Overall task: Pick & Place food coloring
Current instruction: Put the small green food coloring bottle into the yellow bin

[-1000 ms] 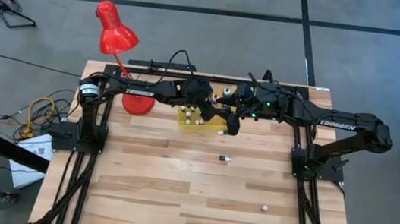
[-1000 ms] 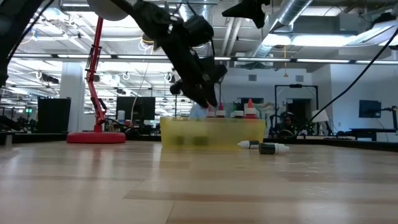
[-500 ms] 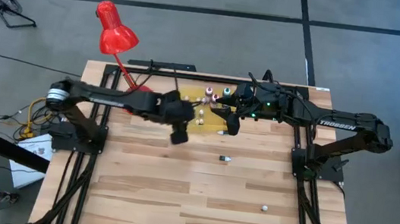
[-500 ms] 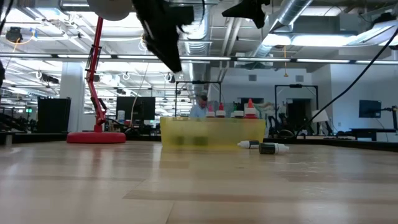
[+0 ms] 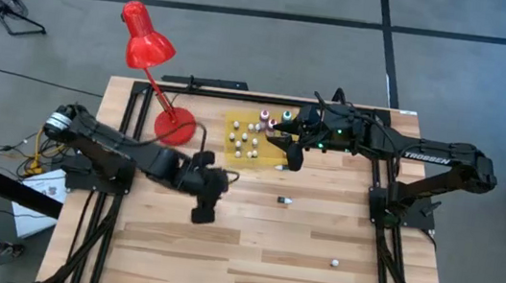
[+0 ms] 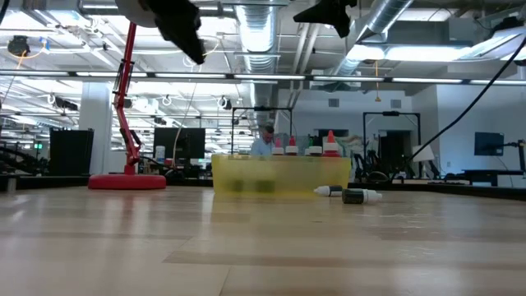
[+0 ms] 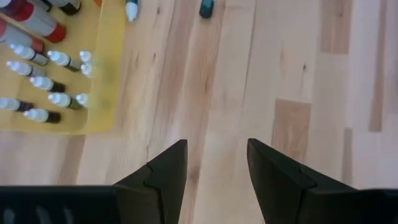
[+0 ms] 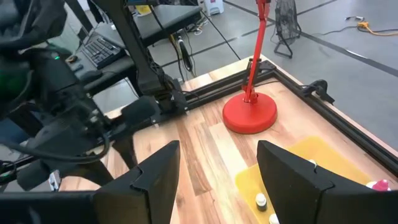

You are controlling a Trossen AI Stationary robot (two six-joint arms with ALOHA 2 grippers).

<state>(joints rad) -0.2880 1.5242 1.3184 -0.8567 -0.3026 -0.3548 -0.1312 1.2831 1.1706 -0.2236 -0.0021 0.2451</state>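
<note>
Overhead view of a wooden table (image 5: 250,247) with both arms extended. The left gripper (image 5: 202,215) hangs over bare boards at centre-left of the frame, below and left of the yellow mat (image 5: 234,123); its wrist camera shows the two dark fingers (image 7: 166,169) parted with only wood between them, holding nothing. The right gripper (image 5: 292,158) sits in the upper middle of the frame, at the right edge of the mat; its fingers (image 8: 158,168) likewise stand apart and empty, with the red lamp base (image 8: 250,116) visible beyond them. The food coloring bottles (image 5: 246,139) are mostly gathered on the mat in the upper centre, appearing from above as a cluster of pale caps; the left wrist view resolves them as small bottles (image 7: 43,83) standing in rows, with red-bodied ones at the frame's top-left corner. Further bottles lie loose on the wood: one (image 5: 283,200) at mid-frame right of centre, another (image 5: 336,264) toward the lower right. In the table-level view, red-capped bottles (image 6: 330,145) stand upright behind the yellow mat's edge, and a dark bottle (image 6: 355,196) lies on its side just right of it. A red desk lamp (image 5: 145,49) occupies the upper left.
</note>
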